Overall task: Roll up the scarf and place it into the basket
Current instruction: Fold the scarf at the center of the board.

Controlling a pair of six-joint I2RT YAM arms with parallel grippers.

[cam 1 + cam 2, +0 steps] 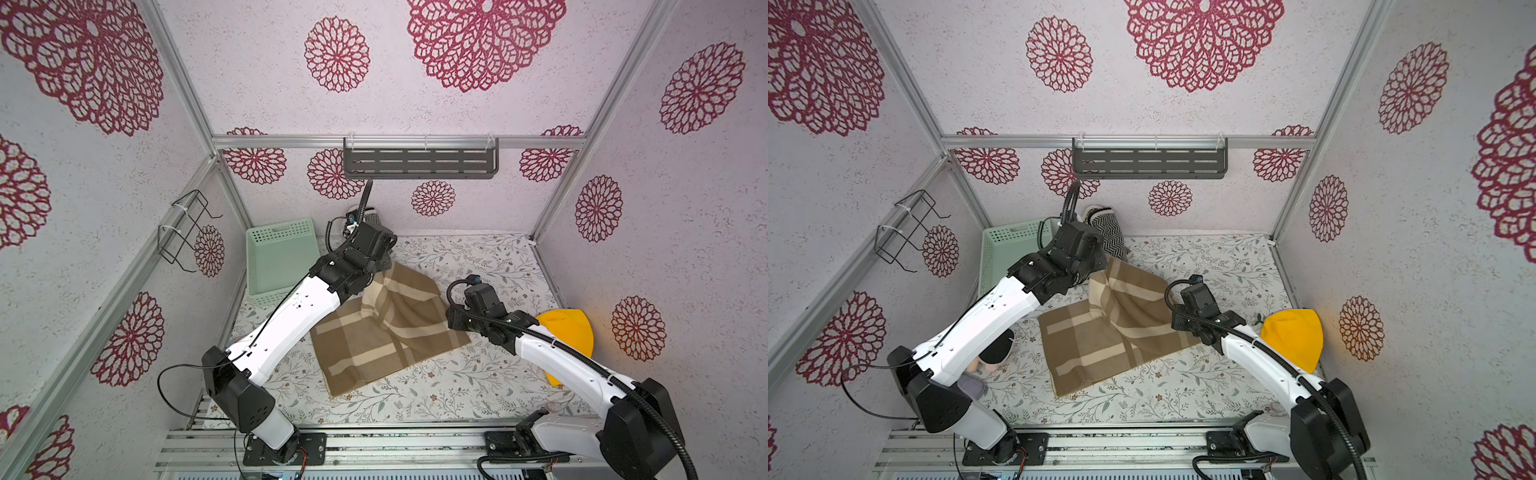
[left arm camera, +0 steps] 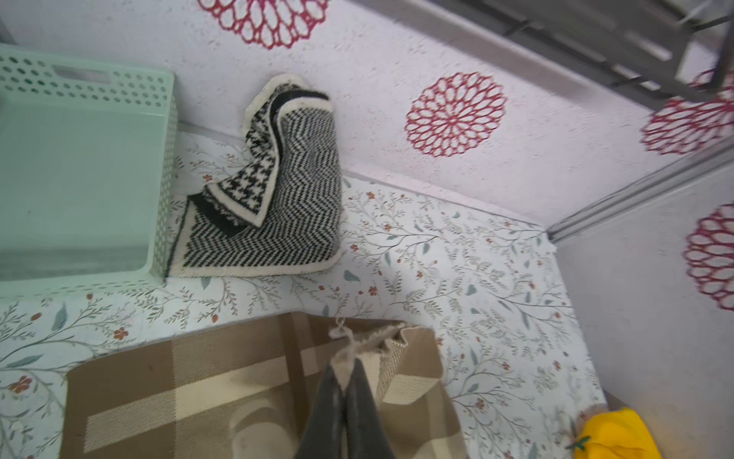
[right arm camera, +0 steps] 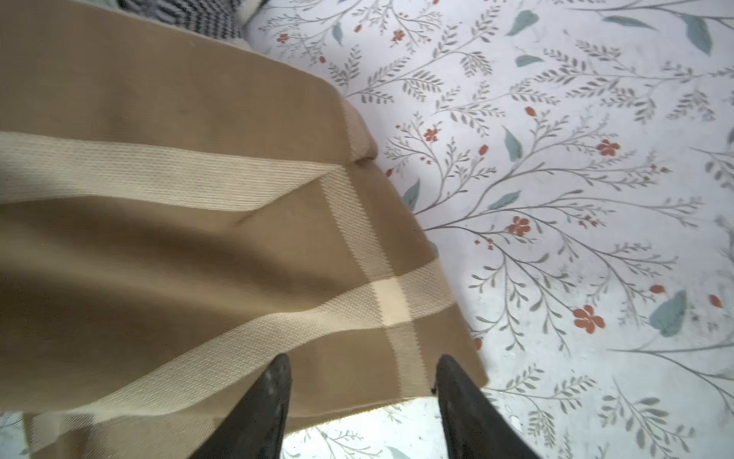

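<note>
Left gripper (image 2: 344,367) pinches a raised corner of the scarf (image 1: 386,328), right gripper (image 3: 363,359) stands open, empty; scarf unrolled, basket (image 1: 282,236) empty, rolling outstanding.

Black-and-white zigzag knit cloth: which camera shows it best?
Left wrist view: the black-and-white zigzag knit cloth shows whole, pattern clear. Both top views show only part of it; the right wrist view, one blurred corner.
</note>
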